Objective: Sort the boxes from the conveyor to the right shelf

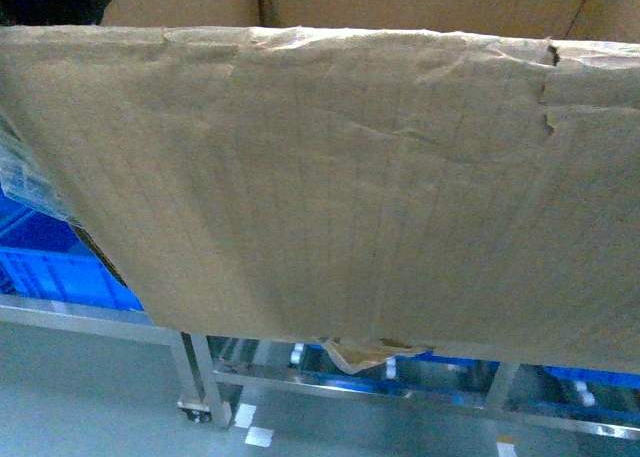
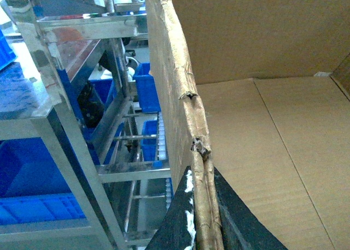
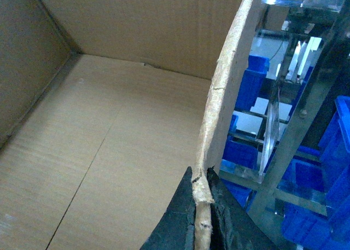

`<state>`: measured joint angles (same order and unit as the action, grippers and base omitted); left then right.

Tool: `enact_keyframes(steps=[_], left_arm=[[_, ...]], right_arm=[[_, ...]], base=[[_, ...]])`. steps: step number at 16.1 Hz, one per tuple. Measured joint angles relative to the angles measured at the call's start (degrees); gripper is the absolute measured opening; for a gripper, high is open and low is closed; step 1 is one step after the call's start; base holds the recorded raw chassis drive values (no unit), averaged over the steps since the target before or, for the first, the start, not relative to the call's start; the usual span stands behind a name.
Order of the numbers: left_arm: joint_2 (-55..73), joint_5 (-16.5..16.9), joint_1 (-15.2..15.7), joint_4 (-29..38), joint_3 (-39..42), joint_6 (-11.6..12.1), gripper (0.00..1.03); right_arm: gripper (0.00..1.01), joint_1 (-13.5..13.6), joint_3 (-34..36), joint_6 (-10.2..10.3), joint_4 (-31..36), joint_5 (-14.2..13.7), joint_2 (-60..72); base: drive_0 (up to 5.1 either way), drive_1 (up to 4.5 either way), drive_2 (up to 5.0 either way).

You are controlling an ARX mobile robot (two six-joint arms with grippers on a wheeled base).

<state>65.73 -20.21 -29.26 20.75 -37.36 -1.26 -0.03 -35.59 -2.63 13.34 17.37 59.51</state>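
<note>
A large brown cardboard box (image 1: 340, 187) fills nearly the whole frame, its creased near side facing the camera and tilted, with a ragged top edge and a tear near the upper right. A tan tape scrap (image 1: 365, 352) hangs from its bottom seam. Below it runs a steel rack (image 1: 210, 372) holding blue bins (image 1: 60, 267), above a grey floor (image 1: 90, 397).

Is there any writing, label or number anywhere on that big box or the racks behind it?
None can be read.
cardboard box: plain brown sides and inside, no print or label showing.
blue bins: no markings visible.
steel rack: bare metal, no signs.
clear plastic at the head view's left edge: blurred, nothing legible.
</note>
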Motion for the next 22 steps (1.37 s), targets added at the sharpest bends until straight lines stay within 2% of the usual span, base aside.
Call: enact_keyframes(steps=[6, 22], left_arm=[[-0.1, -0.2, 0.1, 0.0, 0.0, 0.0, 0.03], [0.0, -0.2, 0.2, -0.1, 0.0, 0.0, 0.03]], right_arm=[[0.03, 0.0, 0.0, 0.0, 0.1, 0.0, 0.0], [0.03, 0.0, 0.0, 0.0, 0.0, 0.0, 0.1]], base=[[-2.8, 4.96, -1.4], [0.0, -0.02, 0.0]])
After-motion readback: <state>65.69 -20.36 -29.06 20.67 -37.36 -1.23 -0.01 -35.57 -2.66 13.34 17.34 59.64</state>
